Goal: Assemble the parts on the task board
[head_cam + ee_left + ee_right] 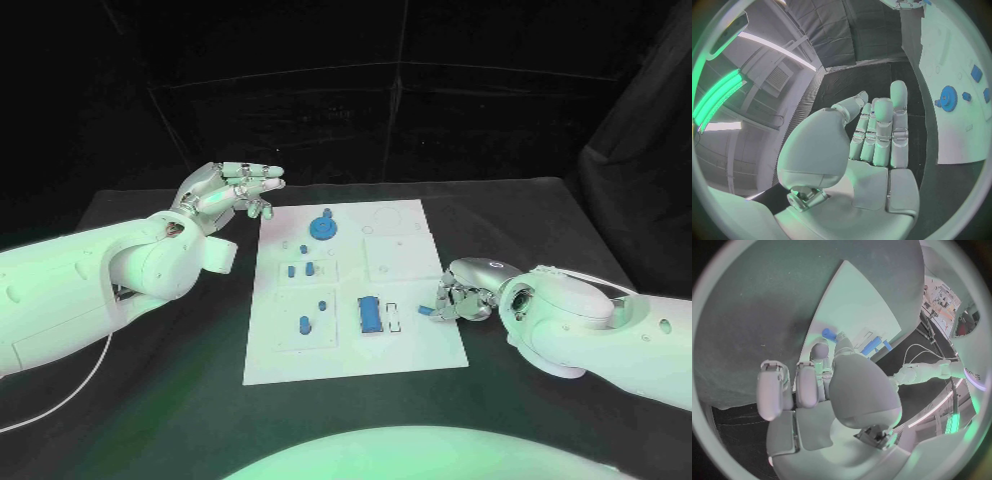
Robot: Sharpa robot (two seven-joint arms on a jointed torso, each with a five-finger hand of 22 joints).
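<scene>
Head view showing right hand (459,300) pinching a small blue part (427,310) at the right edge of the task board (418,352), presumably readying it for a slot beside the long blue piece (369,316); left hand (231,192) hovering off the board's far left corner, fingers apart, holding nothing, likely keeping clear above the surface (548,215)

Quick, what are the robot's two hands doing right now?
Left hand: open, holding nothing, beside the white board.
Right hand: holding a small blue piece in its fingers at the board's edge.
</scene>
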